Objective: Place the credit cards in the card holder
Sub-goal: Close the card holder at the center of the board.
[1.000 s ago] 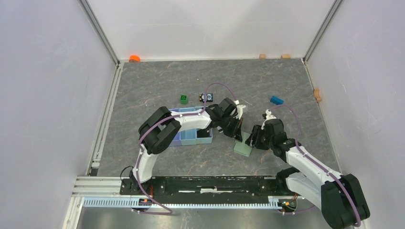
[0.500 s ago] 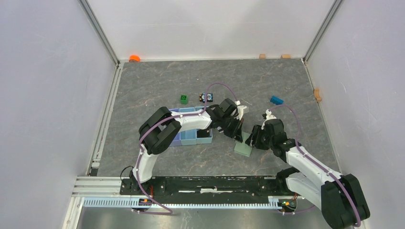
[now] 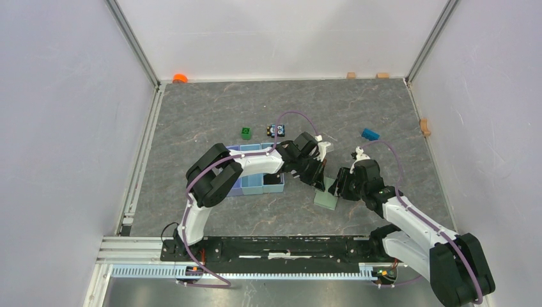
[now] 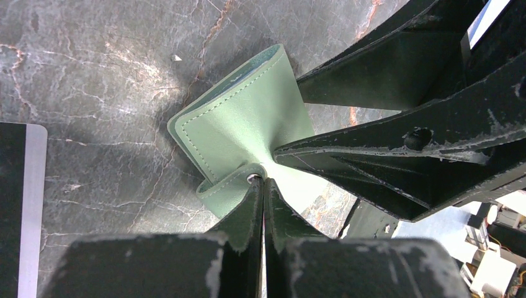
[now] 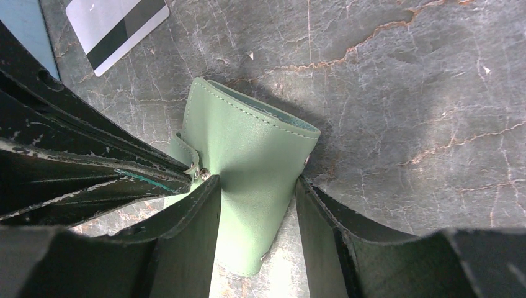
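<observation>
The card holder, a sage-green wallet, lies mid-table between both grippers. My left gripper is shut on its curled snap tab, beside the wallet body. My right gripper is part open across the card holder, one finger against each side. From above, the left gripper and right gripper meet over it. One credit card, whitish with a dark stripe, lies flat beyond the wallet. The same card shows at the left wrist view's left edge.
A light blue three-compartment tray sits under the left arm. A green block, a dark block and a blue block lie farther back. An orange piece and wooden blocks sit by the walls.
</observation>
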Controlling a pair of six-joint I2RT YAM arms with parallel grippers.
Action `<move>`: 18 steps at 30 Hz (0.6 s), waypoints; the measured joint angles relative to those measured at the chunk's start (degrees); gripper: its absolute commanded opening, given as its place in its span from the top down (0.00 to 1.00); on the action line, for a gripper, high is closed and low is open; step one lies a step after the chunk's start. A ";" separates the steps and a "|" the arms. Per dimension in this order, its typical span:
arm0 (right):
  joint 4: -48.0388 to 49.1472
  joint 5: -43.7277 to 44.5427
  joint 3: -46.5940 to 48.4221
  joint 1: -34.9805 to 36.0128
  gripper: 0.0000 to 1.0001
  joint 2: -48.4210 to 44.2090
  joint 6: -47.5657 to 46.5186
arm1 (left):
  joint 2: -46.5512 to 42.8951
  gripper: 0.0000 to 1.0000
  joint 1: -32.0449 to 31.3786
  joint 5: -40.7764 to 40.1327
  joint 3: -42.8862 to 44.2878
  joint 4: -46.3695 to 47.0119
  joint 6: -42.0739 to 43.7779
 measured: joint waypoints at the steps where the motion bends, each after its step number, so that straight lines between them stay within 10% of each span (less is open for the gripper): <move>1: 0.00 0.00 0.00 0.00 0.46 0.00 0.00 | 0.00 0.98 0.00 0.00 0.00 0.00 0.00; 18: 0.46 0.09 -0.24 0.00 0.46 -0.11 0.00 | 0.00 0.98 -0.46 0.17 0.00 0.07 1.09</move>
